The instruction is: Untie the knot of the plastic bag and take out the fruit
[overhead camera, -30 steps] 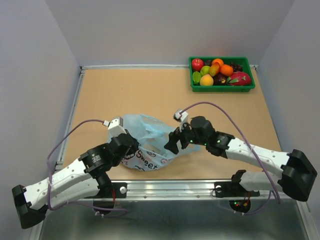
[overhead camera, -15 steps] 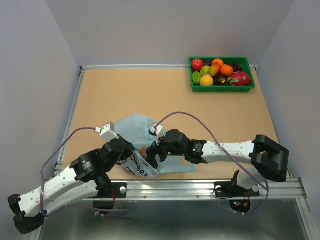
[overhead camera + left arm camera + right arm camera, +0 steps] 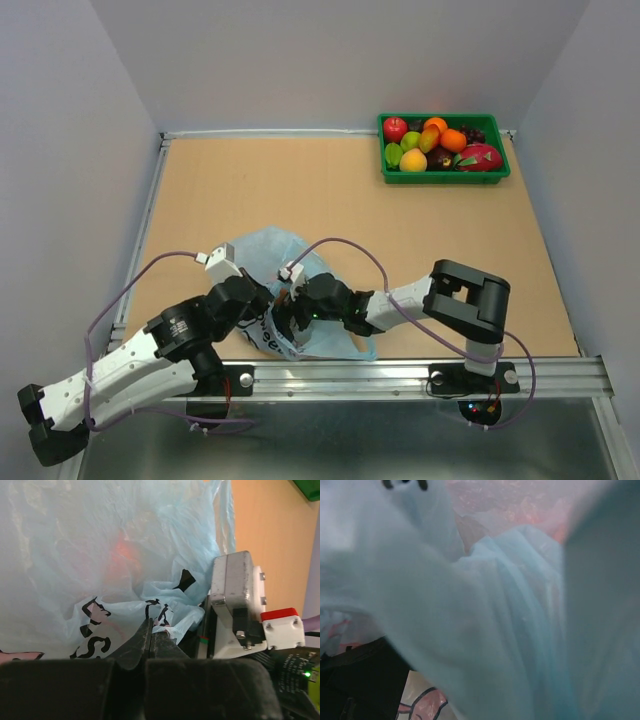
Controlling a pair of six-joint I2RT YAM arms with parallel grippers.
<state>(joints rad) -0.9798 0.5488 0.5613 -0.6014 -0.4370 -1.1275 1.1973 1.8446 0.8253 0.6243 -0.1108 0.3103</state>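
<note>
Left jaws clamp a fold of the plastic bag (image 3: pixel 75 555), which spreads toward 12 o'clock. Right jaws are smothered in film; they are fully open.

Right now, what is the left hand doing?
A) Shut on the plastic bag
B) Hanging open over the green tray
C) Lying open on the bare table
A: the left wrist view shows the left hand shut, its jaws pressed together on a fold of the plastic bag.

right tool (image 3: pixel 291 320) tips buried in plastic bag (image 3: pixel 263 249), fruit (image 3: pixel 123 551) blurred
</note>
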